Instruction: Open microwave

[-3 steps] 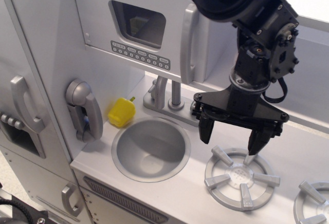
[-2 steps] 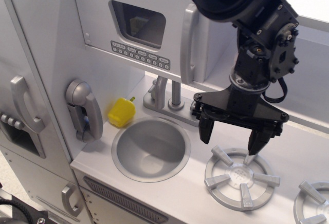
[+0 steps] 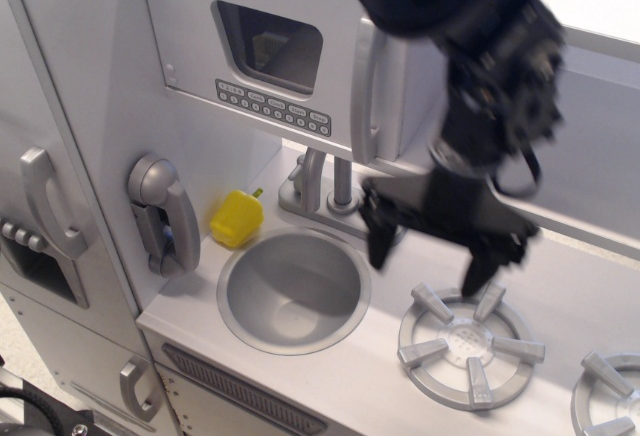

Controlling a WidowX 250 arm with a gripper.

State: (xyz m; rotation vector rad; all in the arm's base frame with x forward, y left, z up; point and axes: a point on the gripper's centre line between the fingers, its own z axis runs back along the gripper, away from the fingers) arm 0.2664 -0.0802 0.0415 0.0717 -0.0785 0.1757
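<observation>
Fingers point(image 3: 382, 246) of the gripper point(image 3: 428, 259) hang spread wide and empty, blurred, above the round metal sink point(image 3: 294, 291) and the spoked grey burner point(image 3: 467, 345). A second burner point(image 3: 607, 399) shows at the right edge. A yellow toy bell pepper point(image 3: 236, 218) sits beside the grey wall phone point(image 3: 163, 212). Behind, the faucet point(image 3: 325, 189) stands under the microwave point(image 3: 270, 51), door shut, its silver handle point(image 3: 368, 87) just left of the arm.

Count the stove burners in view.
2. One full burner sits right of the sink, below the open gripper; a second burner is cropped at the lower right corner. More may lie off-frame.
</observation>
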